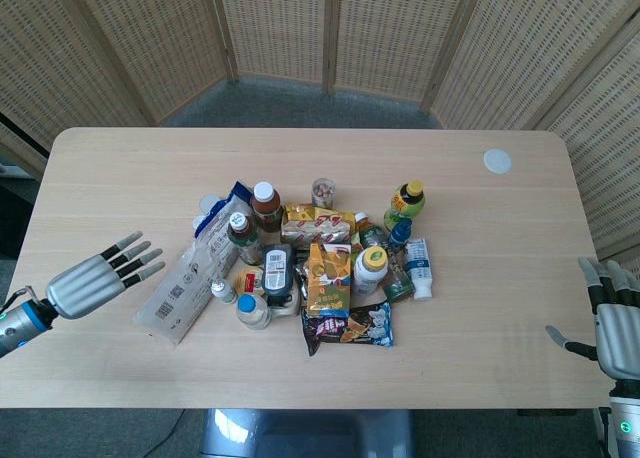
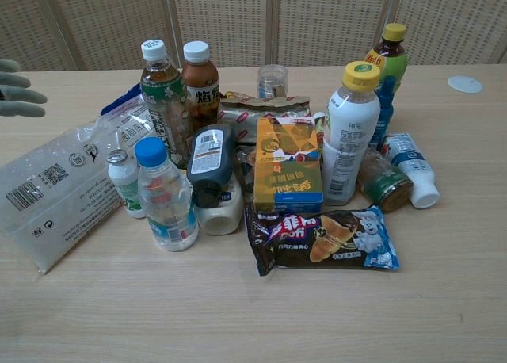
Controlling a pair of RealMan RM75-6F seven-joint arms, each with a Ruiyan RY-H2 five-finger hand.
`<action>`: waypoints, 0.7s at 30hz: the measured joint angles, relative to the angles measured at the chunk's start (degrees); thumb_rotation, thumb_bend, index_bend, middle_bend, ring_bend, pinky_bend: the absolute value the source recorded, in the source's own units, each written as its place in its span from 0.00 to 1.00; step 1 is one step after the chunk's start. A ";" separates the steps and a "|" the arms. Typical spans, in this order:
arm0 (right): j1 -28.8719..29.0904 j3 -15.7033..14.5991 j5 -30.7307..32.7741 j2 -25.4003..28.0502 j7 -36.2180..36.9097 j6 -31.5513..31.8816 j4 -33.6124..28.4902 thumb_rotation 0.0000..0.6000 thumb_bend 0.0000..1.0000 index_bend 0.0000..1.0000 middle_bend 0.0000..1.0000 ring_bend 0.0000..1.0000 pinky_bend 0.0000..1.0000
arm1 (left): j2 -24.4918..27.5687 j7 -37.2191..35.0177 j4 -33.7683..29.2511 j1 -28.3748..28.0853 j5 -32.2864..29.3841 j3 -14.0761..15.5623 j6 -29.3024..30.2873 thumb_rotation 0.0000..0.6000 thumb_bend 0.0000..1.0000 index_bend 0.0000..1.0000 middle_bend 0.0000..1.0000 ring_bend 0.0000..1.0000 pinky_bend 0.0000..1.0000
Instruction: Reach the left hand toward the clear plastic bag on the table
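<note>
The clear plastic bag (image 1: 188,278) lies flat at the left of the pile, printed with a barcode and a blue top strip; the chest view shows the bag (image 2: 63,185) low on the left. My left hand (image 1: 100,276) hovers open just left of it, its fingers stretched toward the bag and a short gap away. Only its fingertips (image 2: 17,89) enter the chest view at the upper left edge. My right hand (image 1: 618,320) stays open off the table's right edge, holding nothing.
A tight pile of bottles and snack packs fills the table's middle: a blue-capped water bottle (image 2: 165,196), an orange box (image 2: 289,165), a chocolate pastry pack (image 2: 321,238), a yellow-capped bottle (image 2: 351,131). A white disc (image 1: 497,160) lies far right.
</note>
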 measured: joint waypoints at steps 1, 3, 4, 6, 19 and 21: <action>-0.03 0.03 0.06 0.06 0.17 0.01 0.00 0.84 0.00 0.00 0.00 0.00 0.00 | -0.63 0.20 0.43 -0.57 -0.02 0.13 -0.33 1.00 0.00 0.00 0.00 0.00 0.00; -0.09 0.14 0.20 0.27 0.62 0.03 0.02 0.84 0.00 0.00 0.00 0.00 0.00 | -1.89 1.03 1.41 -1.67 0.09 0.63 -1.23 1.00 0.00 0.00 0.00 0.00 0.00; -0.11 0.19 0.27 0.38 0.79 0.03 0.05 0.84 0.00 0.00 0.00 0.00 0.00 | -2.45 1.43 1.82 -2.08 0.14 0.85 -1.54 1.00 0.00 0.00 0.00 0.00 0.00; -0.18 0.28 0.42 0.63 1.20 0.05 0.06 0.84 0.00 0.00 0.00 0.00 0.00 | -3.83 2.18 2.59 -2.84 0.11 1.14 -1.95 1.00 0.00 0.00 0.00 0.00 0.00; -0.21 0.27 0.41 1.57 3.29 -0.60 -0.01 0.85 0.00 0.00 0.00 0.00 0.00 | -10.48 4.06 5.71 -7.13 -1.11 3.28 -5.19 1.00 0.00 0.00 0.00 0.00 0.00; -0.19 0.25 0.37 1.61 3.58 -0.67 -0.01 0.85 0.00 0.00 0.00 0.00 0.00 | -11.12 4.35 5.87 -7.45 -1.46 3.70 -6.20 1.00 0.00 0.00 0.00 0.00 0.00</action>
